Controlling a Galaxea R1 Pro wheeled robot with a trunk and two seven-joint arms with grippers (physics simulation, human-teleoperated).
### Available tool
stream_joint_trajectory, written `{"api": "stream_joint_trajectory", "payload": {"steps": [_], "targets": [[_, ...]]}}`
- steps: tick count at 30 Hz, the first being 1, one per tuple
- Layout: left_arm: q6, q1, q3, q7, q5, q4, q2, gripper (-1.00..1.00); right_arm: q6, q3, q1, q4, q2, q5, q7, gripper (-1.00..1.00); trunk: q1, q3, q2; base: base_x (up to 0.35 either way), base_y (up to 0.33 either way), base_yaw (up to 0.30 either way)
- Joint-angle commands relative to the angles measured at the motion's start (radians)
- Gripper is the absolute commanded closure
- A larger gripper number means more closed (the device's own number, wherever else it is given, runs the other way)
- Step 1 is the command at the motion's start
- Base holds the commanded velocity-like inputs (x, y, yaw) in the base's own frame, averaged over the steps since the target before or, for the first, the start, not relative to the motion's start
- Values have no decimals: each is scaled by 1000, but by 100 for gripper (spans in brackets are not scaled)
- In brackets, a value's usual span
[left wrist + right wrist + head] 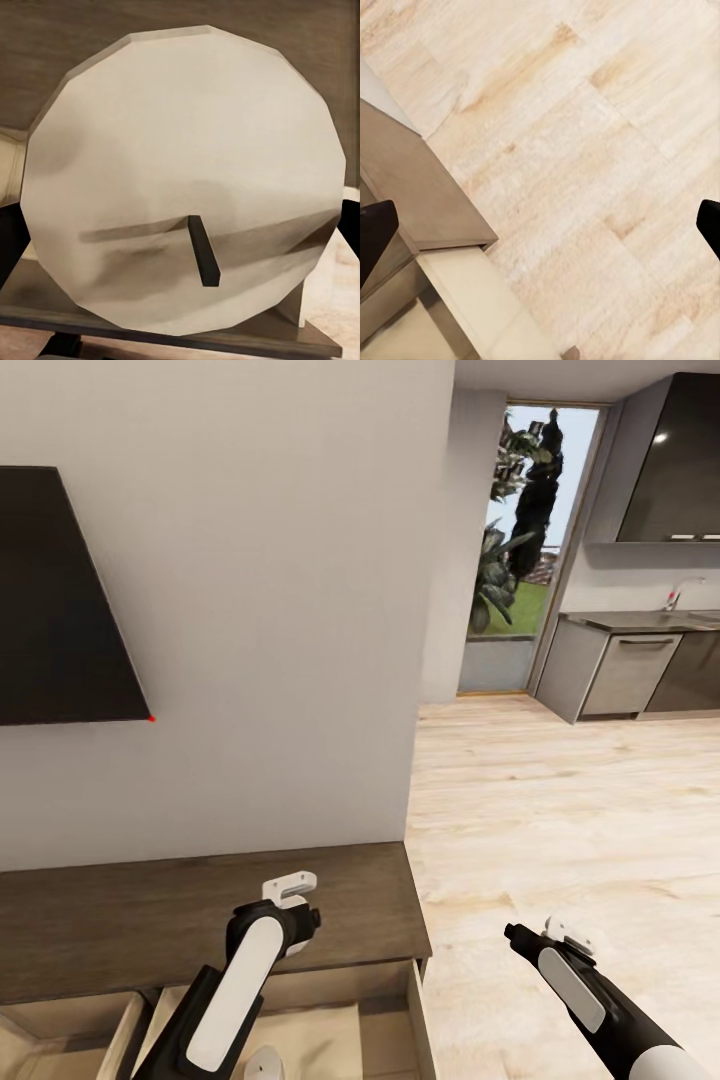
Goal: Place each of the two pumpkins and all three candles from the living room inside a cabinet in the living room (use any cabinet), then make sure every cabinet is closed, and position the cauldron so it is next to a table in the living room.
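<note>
Holding one candle (184, 180), left fingers | right fingers (375, 232) spread | two drawers (330, 1020) open

I count two short whitish-grey cylinder candles (184, 180), the held one's flat round end with a single dark wick facing my left wrist camera. There is one long, low dark-brown wooden cabinet (150, 915), and I see two of its pale tan drawers (385, 1010) pulled open side by side. One black wall-mounted screen (55, 600) hangs above it. I have two tools: my left tool (290, 885) and my right tool (545, 932).
</note>
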Motion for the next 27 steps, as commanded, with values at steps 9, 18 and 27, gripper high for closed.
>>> {"api": "stream_joint_trajectory", "payload": {"steps": [9, 18, 27], "targets": [[5, -1, -4, 1, 8, -4, -4, 100, 1, 5, -1, -2, -1, 2, -8, -100, 0, -1, -1, 0, 0, 0], [5, -1, -5, -3, 9, -5, -13, 100, 2, 8, -1, -5, 0, 8, -5, -100, 0, -1, -1, 0, 0, 0], [5, -1, -5, -5, 48, -4, -13, 100, 6, 9, -1, -29, -4, 10, 29, -100, 35, -29, -64, 0, 0, 0]]}}
